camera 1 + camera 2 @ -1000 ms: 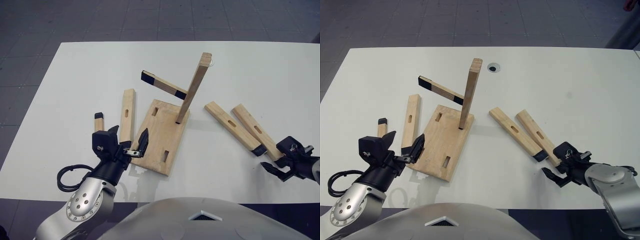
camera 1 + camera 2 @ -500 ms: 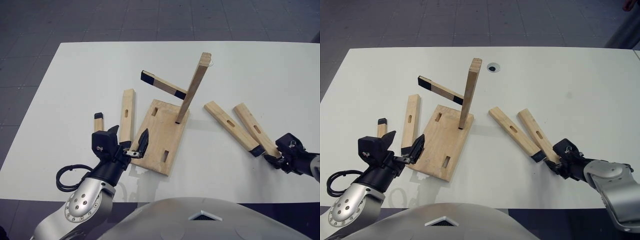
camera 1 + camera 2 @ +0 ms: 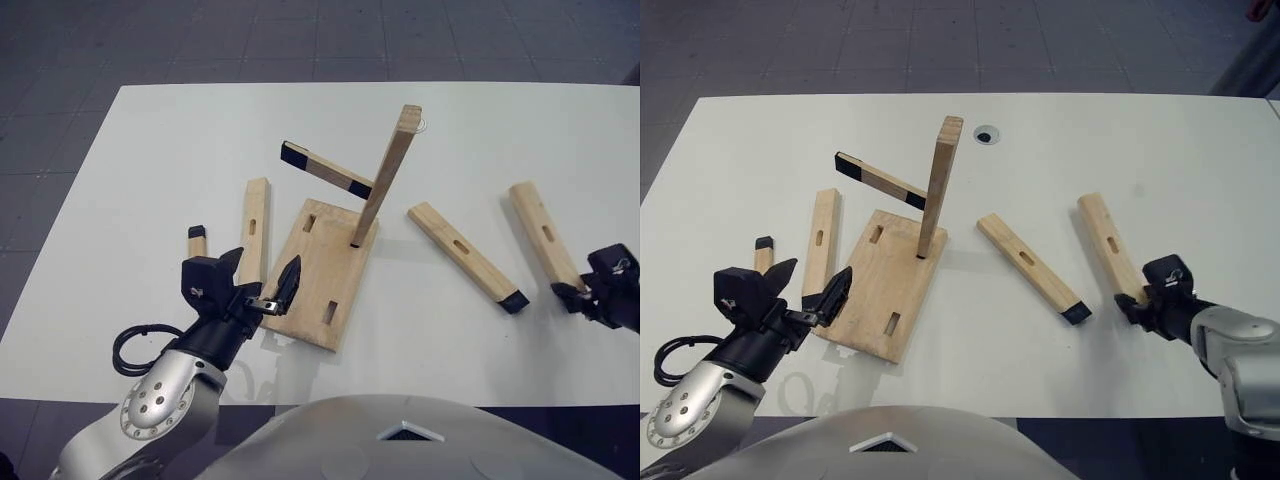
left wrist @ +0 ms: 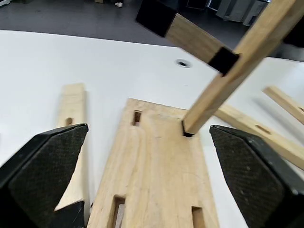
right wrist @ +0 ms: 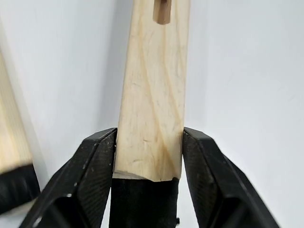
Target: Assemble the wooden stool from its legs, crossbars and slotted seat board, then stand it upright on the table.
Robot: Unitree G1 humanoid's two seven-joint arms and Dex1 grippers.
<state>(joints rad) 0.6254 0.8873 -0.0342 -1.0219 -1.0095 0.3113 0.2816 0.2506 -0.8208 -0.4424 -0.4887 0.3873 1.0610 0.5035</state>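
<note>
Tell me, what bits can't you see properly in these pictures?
Head views: the right tool covers the near end of the pale slotted wooden leg it grips.
Head views: the left tool hides part of the flat wooden seat board's near edge.
Left wrist view: the upright wooden leg's top is cut off by the picture's edge.

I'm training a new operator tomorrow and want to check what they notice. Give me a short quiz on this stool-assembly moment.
1. True or false: the right gripper is shut on a leg.
2. How many legs stand slotted in the seat board? A none, B one, C three.
3. Fill in: the left gripper is ___ (open or shut).
Key: 1 true; 2 B; 3 open.
</note>
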